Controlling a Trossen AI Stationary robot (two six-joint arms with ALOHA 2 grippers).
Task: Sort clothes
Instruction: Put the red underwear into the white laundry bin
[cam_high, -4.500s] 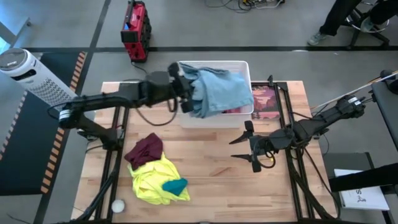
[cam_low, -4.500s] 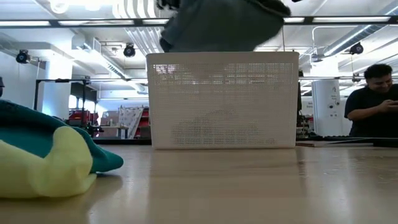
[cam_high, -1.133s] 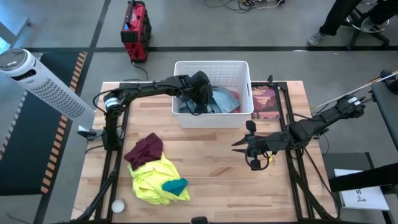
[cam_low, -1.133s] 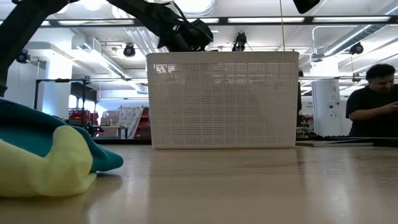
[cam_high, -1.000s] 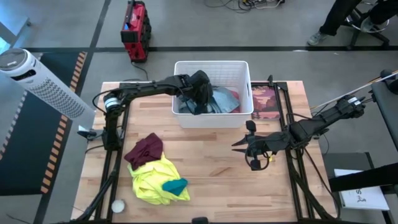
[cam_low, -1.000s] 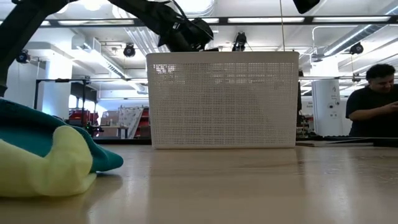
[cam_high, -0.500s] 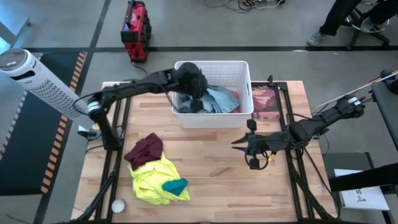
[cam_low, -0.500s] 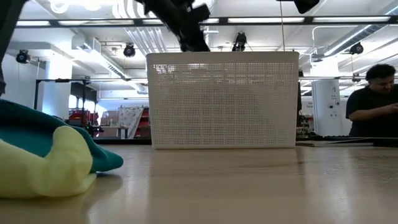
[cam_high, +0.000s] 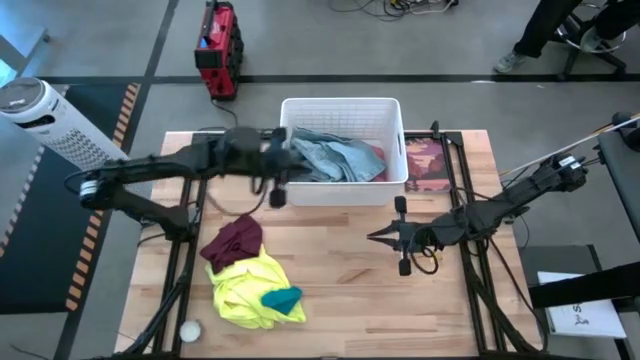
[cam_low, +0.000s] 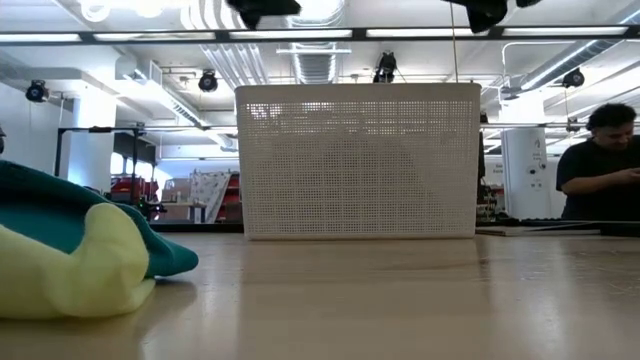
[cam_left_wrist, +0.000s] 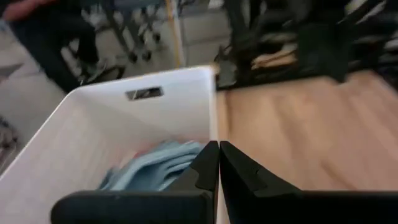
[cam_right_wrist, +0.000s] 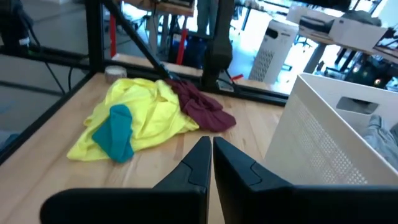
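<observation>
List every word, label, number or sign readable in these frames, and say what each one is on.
No text can be read in any view.
Papers at the high view's lower right edge: marks too small to read.
White basket, the clothes and the red case: no readable print shows.

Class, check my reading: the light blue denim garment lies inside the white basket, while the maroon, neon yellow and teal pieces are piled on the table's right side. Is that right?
One detail is wrong. The high view shows the maroon piece, the neon yellow piece and the teal piece piled on the table's left side, not its right. The light blue denim garment does lie inside the white basket.
</observation>
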